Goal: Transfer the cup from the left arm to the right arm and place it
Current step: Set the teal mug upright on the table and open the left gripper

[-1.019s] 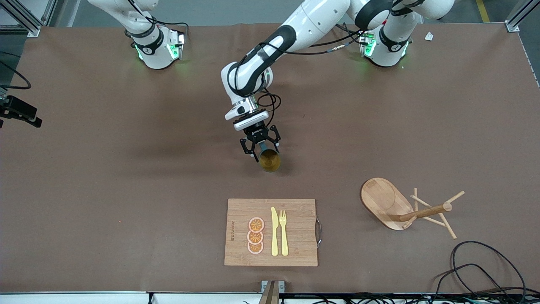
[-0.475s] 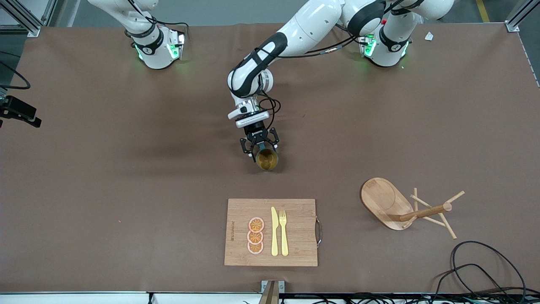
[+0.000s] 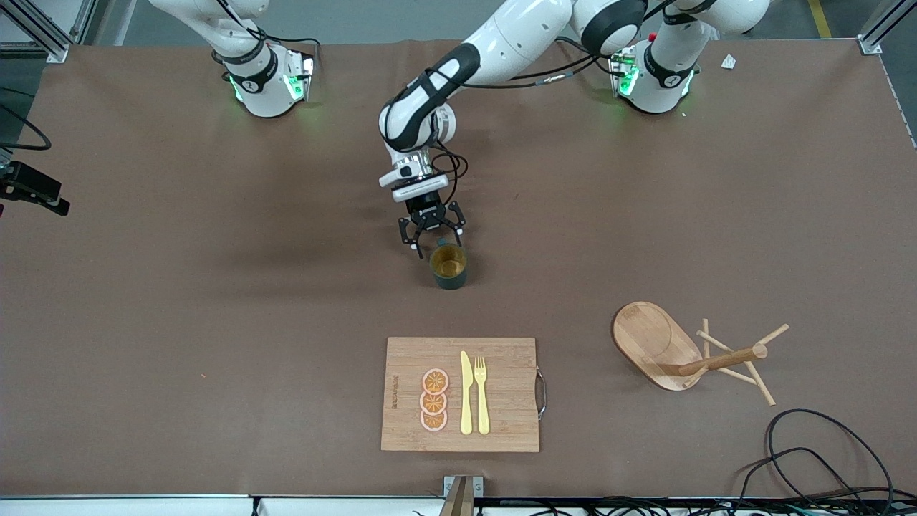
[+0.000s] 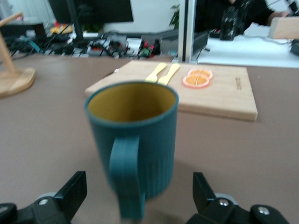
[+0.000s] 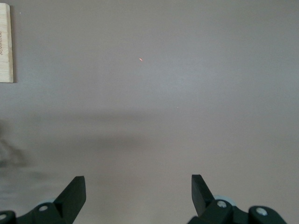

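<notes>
Right now the cup [image 3: 448, 266] stands upright on the worktop [image 3: 215, 287], farther from the front camera than the cutting board [image 3: 501, 387]. My left claw [image 3: 430, 240] hangs spread just beside its handle; a careless move could tip it. The wrist view shows my right claw [image 5: 138, 198], parted over bare worktop.

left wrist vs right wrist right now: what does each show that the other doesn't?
Left wrist only: the cup standing upright on the table, handle toward the open left gripper, which is not touching it; also the knife, fork, orange slices and the rack's base.

Right wrist only: the open right gripper over bare table, holding nothing.

Both: the brown table and the cutting board, of which the right wrist catches just an edge.
</notes>
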### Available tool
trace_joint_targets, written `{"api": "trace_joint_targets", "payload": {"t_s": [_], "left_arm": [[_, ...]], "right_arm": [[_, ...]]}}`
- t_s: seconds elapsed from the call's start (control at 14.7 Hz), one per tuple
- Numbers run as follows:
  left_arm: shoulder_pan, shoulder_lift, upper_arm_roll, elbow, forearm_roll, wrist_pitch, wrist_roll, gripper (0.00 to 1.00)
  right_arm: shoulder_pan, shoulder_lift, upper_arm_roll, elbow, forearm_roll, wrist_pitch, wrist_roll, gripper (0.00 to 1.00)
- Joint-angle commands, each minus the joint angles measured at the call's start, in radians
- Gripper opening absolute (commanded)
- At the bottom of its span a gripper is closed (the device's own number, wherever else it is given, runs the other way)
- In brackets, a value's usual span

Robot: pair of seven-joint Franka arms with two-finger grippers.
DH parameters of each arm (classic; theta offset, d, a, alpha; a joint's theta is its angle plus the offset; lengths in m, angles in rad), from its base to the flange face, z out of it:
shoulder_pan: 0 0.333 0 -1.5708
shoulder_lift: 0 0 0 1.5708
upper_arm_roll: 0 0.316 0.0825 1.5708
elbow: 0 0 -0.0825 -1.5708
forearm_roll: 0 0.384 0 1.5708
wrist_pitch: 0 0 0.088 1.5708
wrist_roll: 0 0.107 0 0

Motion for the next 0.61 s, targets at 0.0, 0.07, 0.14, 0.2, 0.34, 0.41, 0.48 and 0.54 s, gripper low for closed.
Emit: {"api": "trace_joint_targets", "payload": {"t_s": [0.0, 0.07, 0.14, 0.2, 0.34, 0.41, 0.48, 0.54], "left_arm": [[-0.032, -0.070, 0.003, -0.006, -0.112, -0.036, 0.001, 1.00], [-0.032, -0.090, -0.005, -0.006, -0.133, -0.048, 0.003, 1.00], [-0.032, -0.113, -0.017, -0.004, -0.161, -0.048, 0.005, 1.00], [-0.031, -0.138, -0.017, -0.003, -0.204, -0.050, 0.006, 1.00], [-0.020, -0.190, -0.017, -0.001, -0.270, -0.048, 0.032, 1.00], [-0.017, -0.217, -0.016, -0.001, -0.308, -0.050, 0.057, 1.00], [-0.005, -0.248, -0.013, -0.001, -0.348, -0.048, 0.090, 1.00], [0.015, -0.283, -0.011, -0.001, -0.388, -0.048, 0.144, 1.00]], "right_arm": [[-0.013, -0.011, 0.013, -0.009, 0.012, -0.004, -0.008, 1.00], [-0.013, -0.012, 0.014, -0.009, 0.012, -0.004, -0.008, 1.00], [-0.013, -0.012, 0.014, -0.009, 0.012, -0.004, -0.006, 1.00], [-0.012, -0.014, 0.016, -0.009, 0.012, -0.004, -0.006, 1.00], [-0.010, -0.014, 0.018, -0.008, 0.012, -0.004, -0.005, 1.00], [-0.009, -0.014, 0.018, -0.008, 0.012, -0.004, -0.005, 1.00], [-0.009, -0.014, 0.018, -0.006, 0.012, -0.004, -0.005, 1.00], [-0.010, -0.014, 0.016, -0.008, 0.012, -0.005, -0.005, 1.00]]}}
